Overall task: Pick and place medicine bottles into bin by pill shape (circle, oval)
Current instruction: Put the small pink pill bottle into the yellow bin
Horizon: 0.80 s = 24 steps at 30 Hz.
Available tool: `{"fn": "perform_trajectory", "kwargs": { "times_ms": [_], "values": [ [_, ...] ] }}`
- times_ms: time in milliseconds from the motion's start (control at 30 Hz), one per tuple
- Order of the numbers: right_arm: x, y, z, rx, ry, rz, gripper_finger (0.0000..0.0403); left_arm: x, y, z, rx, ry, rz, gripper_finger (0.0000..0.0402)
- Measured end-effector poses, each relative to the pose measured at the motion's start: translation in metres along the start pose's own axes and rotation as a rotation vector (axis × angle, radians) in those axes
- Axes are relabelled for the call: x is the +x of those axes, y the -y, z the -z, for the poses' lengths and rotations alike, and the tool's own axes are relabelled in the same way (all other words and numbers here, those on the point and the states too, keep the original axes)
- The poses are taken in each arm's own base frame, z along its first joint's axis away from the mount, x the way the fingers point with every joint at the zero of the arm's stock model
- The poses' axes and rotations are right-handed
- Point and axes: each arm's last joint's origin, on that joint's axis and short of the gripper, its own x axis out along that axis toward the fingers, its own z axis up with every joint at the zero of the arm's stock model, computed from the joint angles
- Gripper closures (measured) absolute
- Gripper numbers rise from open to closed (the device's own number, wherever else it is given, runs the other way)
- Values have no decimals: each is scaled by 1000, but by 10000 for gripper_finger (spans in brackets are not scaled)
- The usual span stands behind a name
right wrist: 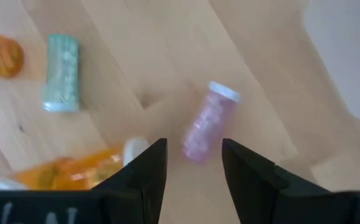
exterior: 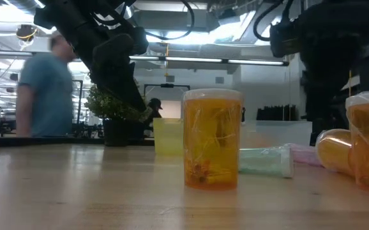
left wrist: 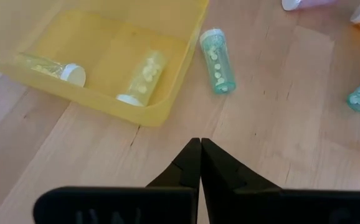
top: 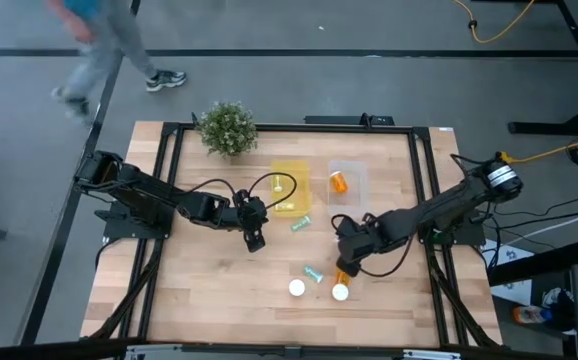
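Note:
My right gripper point(right wrist: 194, 163) is open and points down over a pink-purple vial point(right wrist: 207, 122) that lies on its side on the table, just ahead of the fingertips. My left gripper point(left wrist: 200, 149) is shut and empty, above the table near the yellow bin point(left wrist: 167, 106), which holds two cream vials point(left wrist: 141, 78). A teal vial point(left wrist: 217, 61) lies beside that bin. The clear bin point(top: 359, 190) holds one orange bottle point(top: 340, 181). Two orange bottles stand upright near the front point(top: 296, 288) point(top: 340, 291). Another orange bottle lies by my right gripper point(right wrist: 74, 171), and a second teal vial point(right wrist: 61, 71) lies farther off.
A green potted plant point(top: 227, 128) stands at the table's far edge, left of the bins. A person point(top: 99, 45) walks beyond the table's far left corner. Bare wood lies at the table's left and near right.

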Motion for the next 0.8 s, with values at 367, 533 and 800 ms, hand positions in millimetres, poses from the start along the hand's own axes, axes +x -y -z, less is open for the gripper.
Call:
{"fn": "perform_trajectory", "kwargs": {
  "times_ms": [367, 533, 800],
  "values": [
    [27, -3, -2, 25, -14, 65, 248, 0, 0, 0, 27, -2, -1, 398],
    [35, 0, -2, 24, -34, 104, 248, 0, 0, 0, 27, -1, -1, 398],
    [53, 1, 0, -11, -79, 157, 248, 0, 0, 0, 27, -1, -1, 398]
  ]
}}
